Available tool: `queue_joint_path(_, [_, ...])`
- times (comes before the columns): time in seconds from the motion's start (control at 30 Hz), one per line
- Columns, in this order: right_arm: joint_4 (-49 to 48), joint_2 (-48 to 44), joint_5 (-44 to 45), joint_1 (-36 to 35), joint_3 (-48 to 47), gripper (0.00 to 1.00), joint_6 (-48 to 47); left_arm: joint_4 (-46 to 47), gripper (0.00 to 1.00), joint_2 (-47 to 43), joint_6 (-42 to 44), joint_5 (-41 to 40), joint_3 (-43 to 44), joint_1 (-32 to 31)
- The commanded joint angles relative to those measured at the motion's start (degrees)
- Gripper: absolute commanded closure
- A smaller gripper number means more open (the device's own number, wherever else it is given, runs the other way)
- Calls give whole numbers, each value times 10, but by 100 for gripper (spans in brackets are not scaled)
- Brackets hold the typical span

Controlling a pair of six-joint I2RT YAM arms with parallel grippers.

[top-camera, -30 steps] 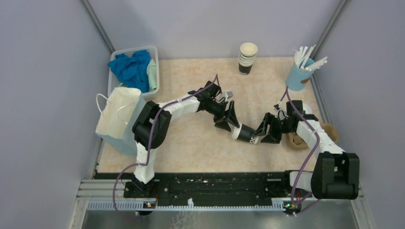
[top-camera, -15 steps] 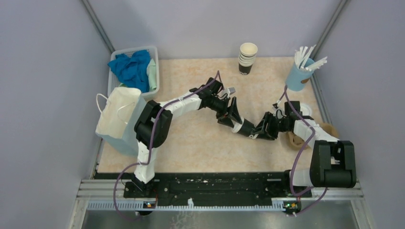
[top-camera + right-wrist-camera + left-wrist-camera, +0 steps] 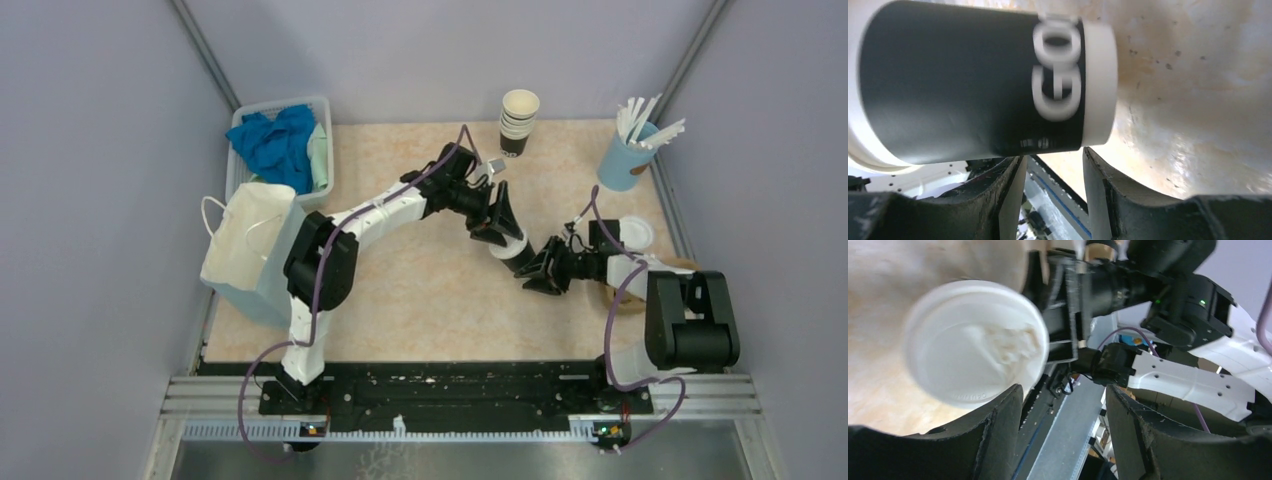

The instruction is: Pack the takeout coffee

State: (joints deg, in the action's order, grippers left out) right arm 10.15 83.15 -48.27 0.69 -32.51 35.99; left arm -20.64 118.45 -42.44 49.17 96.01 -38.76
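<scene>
The takeout coffee (image 3: 516, 252), a dark cup with a white lid, is tilted between my two grippers at mid-table. Its lid points at my left gripper (image 3: 498, 228), whose fingers stand apart with nothing between them. In the left wrist view the lid (image 3: 975, 342) faces the camera beside the left finger (image 3: 998, 435); the gripper (image 3: 1063, 405) itself is empty. My right gripper (image 3: 540, 270) sits at the cup's base end. In the right wrist view the cup (image 3: 973, 85) lies across just beyond the fingertips, and the gripper (image 3: 1050, 165) has a gap with nothing in it.
A white paper bag (image 3: 250, 240) stands open at the left edge, with a basket (image 3: 324, 175) of blue cloth behind it. A stack of lidless cups (image 3: 518, 120) and a blue cup of white sticks (image 3: 630, 155) stand at the back. A loose white lid (image 3: 632, 232) and brown cardboard (image 3: 690, 270) lie right.
The cup and my left gripper have moved toward the back of the table; my right gripper has moved mostly left. The cup has turned from lying across to more end-on, and the two grippers have come closer together.
</scene>
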Motion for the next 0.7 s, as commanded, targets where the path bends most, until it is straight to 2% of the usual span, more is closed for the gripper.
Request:
queue_joint_path(0.0, [-98,20,-32,-17,1,54,43,9,32,23,-19,42,34,-48])
queue_joint_path(0.27, [-123,48,-9,-18,0,52,44,3,32,39,-17,43,40,-62])
queue_joint_path(0.37, [-60,31,10,-15,-22,50,3,-10,31,41,-11,35,61,-60])
queue_joint_path(0.5, [72,-14,83,-18,-88,40,-99,-28,26,-7,17,0,49,-42])
queue_joint_path(0.67, [108,-3,133,-56,-166,23,-150,-34,17,-118,39,-44,-48,22])
